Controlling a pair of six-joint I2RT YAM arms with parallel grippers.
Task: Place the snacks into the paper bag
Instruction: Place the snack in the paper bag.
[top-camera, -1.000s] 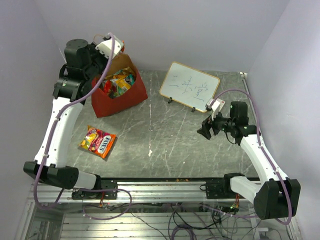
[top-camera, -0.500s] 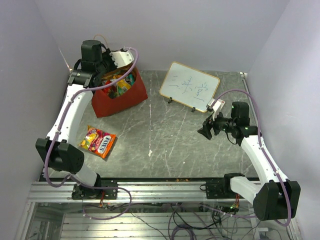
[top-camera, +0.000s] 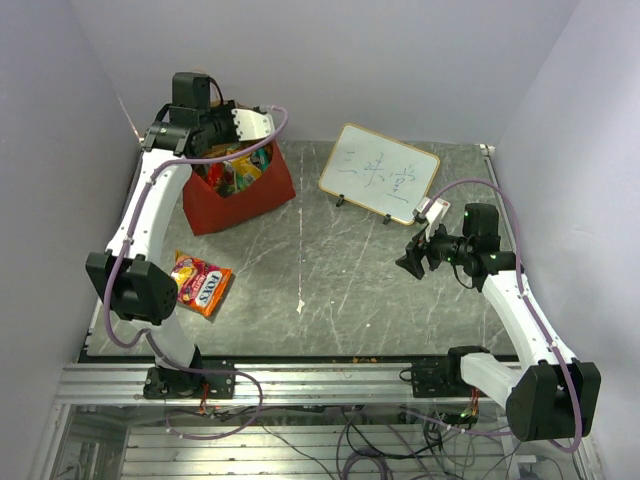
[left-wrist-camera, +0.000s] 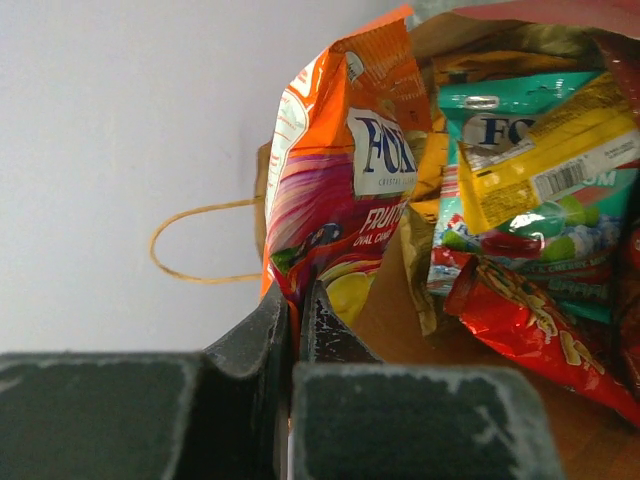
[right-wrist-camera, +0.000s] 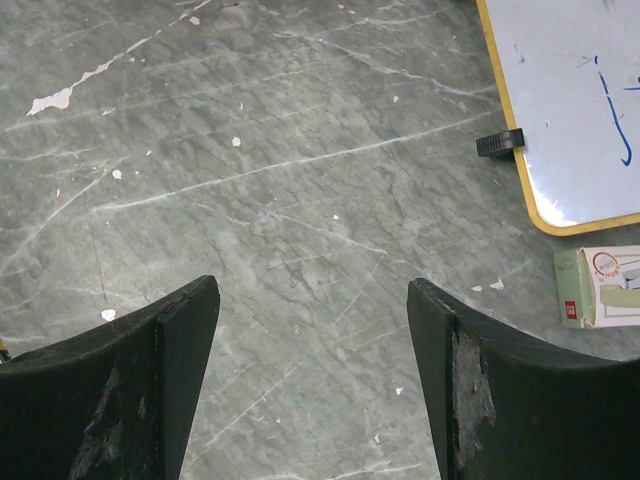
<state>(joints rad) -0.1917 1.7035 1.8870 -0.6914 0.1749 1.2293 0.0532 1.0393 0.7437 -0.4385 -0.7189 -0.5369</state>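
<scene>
Snacks filled the red paper bag at the far left of the table, with teal, yellow and red packs crowded inside. The left hand hung over the bag's mouth, its jaws pinched almost together on the lower edge of an orange Fox's packet held above the bag. One more packet lay flat on the table, nearer the arm bases. The right hand hovered wide open and empty above the table, near the whiteboard and a small white box
</scene>
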